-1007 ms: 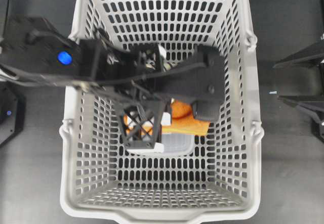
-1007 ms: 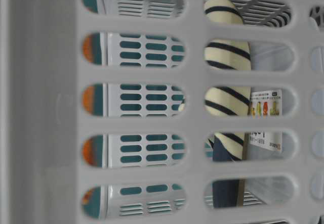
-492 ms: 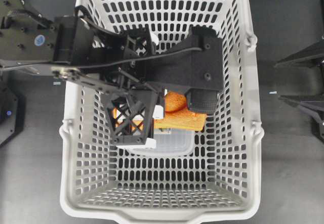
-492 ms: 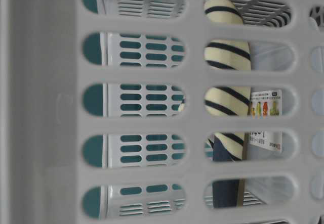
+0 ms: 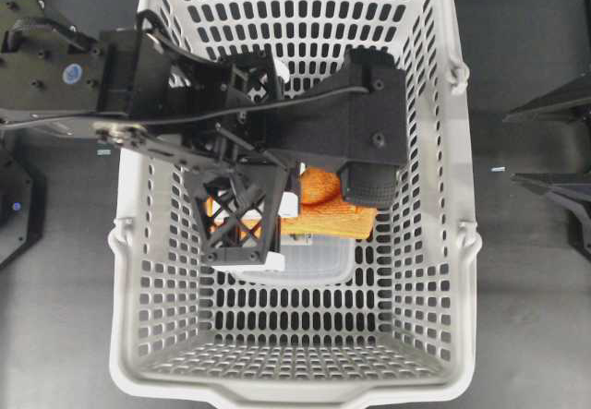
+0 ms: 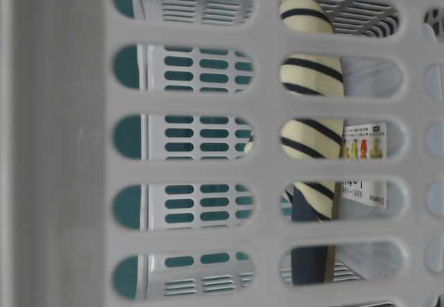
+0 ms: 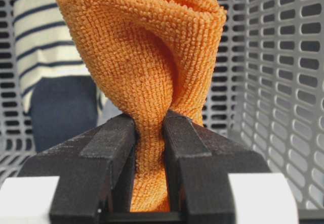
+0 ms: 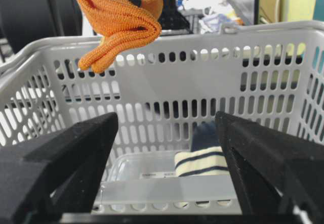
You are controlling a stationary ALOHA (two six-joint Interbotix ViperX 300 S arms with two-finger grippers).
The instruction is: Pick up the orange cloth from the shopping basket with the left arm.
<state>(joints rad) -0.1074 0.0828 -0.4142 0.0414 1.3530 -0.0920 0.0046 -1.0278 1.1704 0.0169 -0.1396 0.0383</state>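
The lift is in hand: the left tool [image 7: 149, 133], pinched tight on the orange cloth [image 7: 147, 57], holds it over the middle of the shopping basket [image 5: 462, 197], calling for more height; the right tool [image 8: 167, 148] gapes wide, empty.

a dark tabletop [image 5: 526, 270] carries the light-grey shopping basket [image 5: 466, 243], which stands directly on it and fills the middle of the overhead view. the bare dark surface shows on both sides of the basket and below its near rim. a small pale speck [image 5: 498, 169] lies on the tabletop just right of the basket.
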